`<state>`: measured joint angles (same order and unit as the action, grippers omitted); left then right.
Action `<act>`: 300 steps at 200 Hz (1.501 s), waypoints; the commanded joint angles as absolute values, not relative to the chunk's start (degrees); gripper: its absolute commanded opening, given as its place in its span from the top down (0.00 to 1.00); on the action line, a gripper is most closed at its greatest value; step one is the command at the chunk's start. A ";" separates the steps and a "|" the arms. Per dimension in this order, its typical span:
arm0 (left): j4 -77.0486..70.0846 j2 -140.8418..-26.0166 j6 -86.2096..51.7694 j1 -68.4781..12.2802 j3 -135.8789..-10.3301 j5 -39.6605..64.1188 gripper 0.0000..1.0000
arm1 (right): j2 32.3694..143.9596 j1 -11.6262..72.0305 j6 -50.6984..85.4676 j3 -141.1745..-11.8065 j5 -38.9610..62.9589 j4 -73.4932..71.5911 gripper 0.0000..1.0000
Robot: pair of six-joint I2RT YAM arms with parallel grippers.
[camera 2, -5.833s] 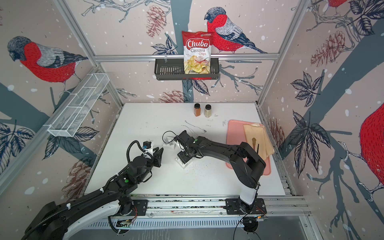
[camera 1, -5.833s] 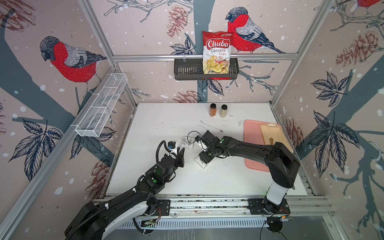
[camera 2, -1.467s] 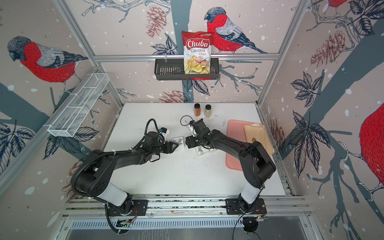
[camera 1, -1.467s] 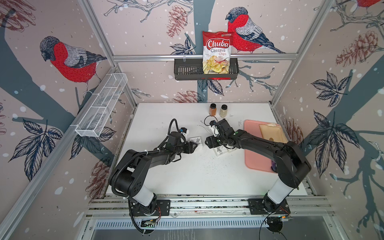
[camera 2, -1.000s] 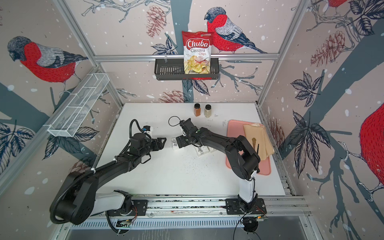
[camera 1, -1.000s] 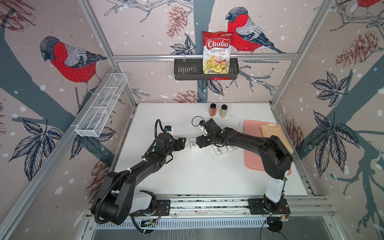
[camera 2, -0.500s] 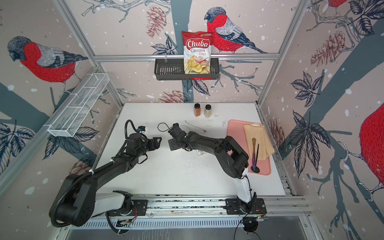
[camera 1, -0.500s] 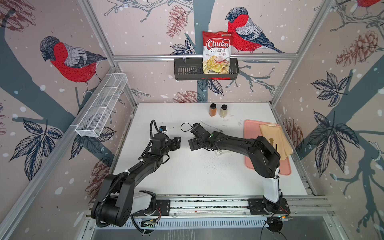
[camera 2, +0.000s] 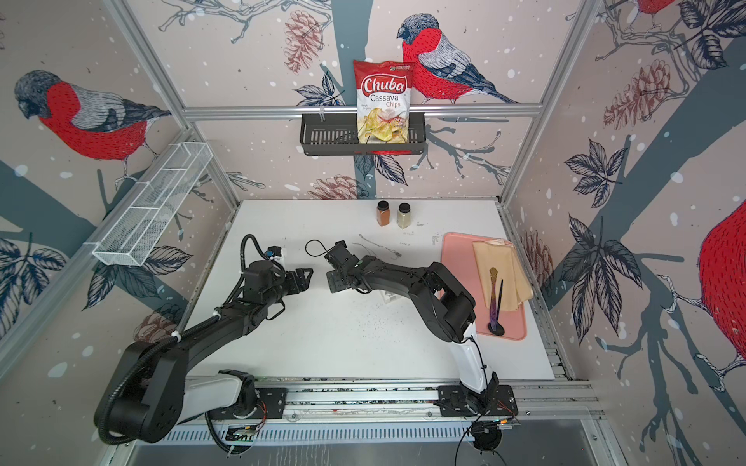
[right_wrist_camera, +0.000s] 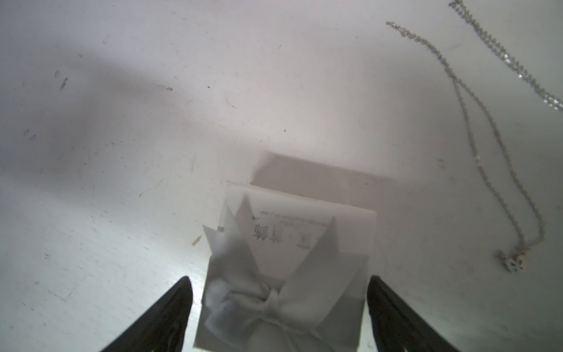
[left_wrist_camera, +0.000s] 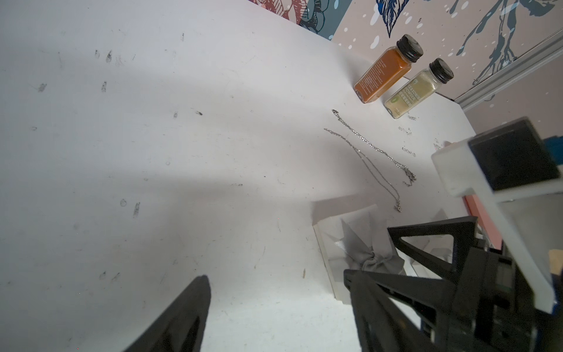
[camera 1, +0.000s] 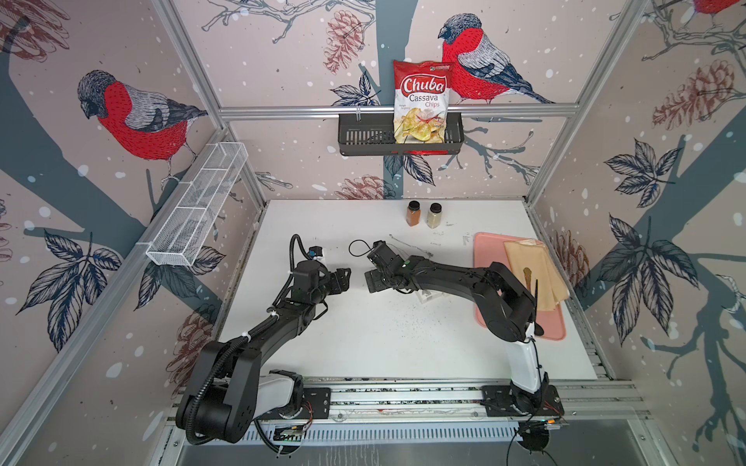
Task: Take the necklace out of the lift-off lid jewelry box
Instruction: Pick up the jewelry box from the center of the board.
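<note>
White table (camera 1: 363, 347): my right arm hides most of the box base (camera 1: 428, 297), so I cannot read its inside. Necklace (right_wrist_camera: 513, 264) lies loose toward the back edge, outside it. My right gripper (right_wrist_camera: 279, 278) gapes astride the bowed lid (right_wrist_camera: 292, 243), slim gaps either side; my left gripper (left_wrist_camera: 274, 274) gapes empty. Pink tray (camera 2: 456, 258) holds a cloth (camera 2: 500, 274).
</note>
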<state>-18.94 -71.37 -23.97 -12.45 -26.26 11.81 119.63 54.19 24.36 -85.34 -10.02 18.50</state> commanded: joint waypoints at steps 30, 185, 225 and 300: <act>-20.48 -70.43 -23.28 -12.22 -26.01 11.82 0.23 | 120.69 54.06 24.57 -85.96 -10.46 18.81 0.12; -22.17 -69.68 -22.32 -12.22 -25.05 17.34 0.23 | 118.20 52.49 21.08 -84.68 -7.44 20.04 0.26; -28.40 -68.48 -21.17 -12.22 -24.01 31.92 0.23 | 107.26 47.89 17.47 -74.95 11.85 11.25 0.27; -49.99 -69.02 -30.07 -12.23 -23.03 50.99 0.21 | 89.60 37.49 15.97 -63.20 37.25 0.59 0.28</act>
